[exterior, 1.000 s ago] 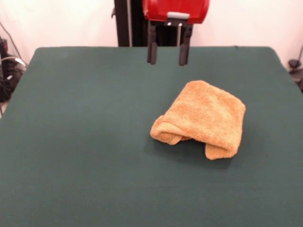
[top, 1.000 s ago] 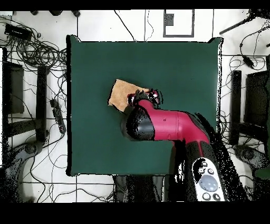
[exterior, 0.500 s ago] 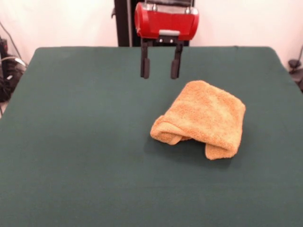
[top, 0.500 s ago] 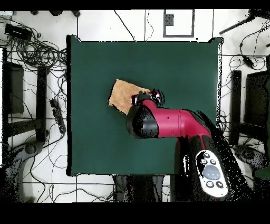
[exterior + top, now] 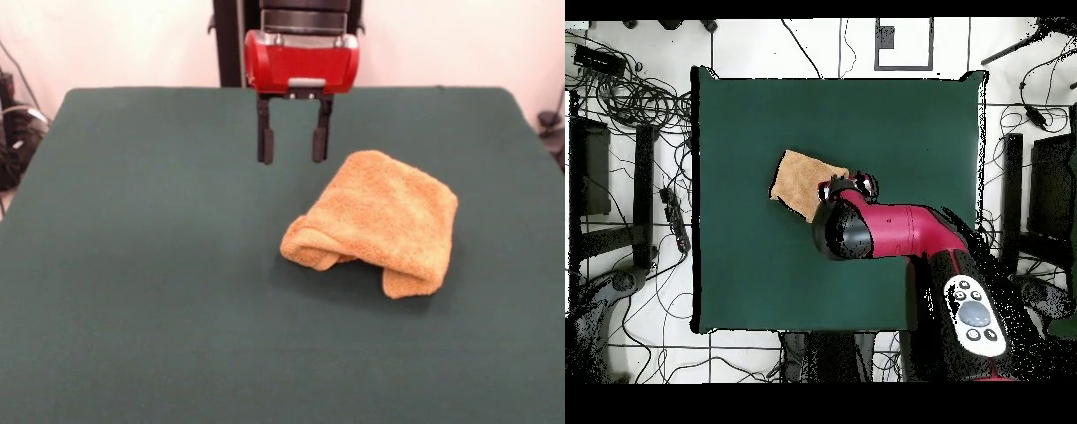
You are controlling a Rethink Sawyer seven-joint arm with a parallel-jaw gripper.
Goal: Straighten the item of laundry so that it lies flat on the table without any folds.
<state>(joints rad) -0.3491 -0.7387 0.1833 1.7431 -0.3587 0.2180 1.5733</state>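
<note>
The item of laundry (image 5: 378,221), a golden-orange terry towel, lies folded and bunched on the dark green table (image 5: 141,291), right of centre in the front view. One rolled fold points toward the left front. My gripper (image 5: 290,146) hangs open above the table just left of the towel's far corner, its two black fingers apart with nothing between them. In the overhead view the towel (image 5: 802,179) shows partly under the red arm, and the gripper (image 5: 846,186) sits at its right edge.
Cables and dark stands (image 5: 645,190) surround the table in the overhead view. A black column (image 5: 228,42) rises behind the table's far edge. The red arm (image 5: 895,230) reaches over the table's lower right part.
The gripper has come down and moved a little to the left in the front view, closer to the table. The towel has not moved.
</note>
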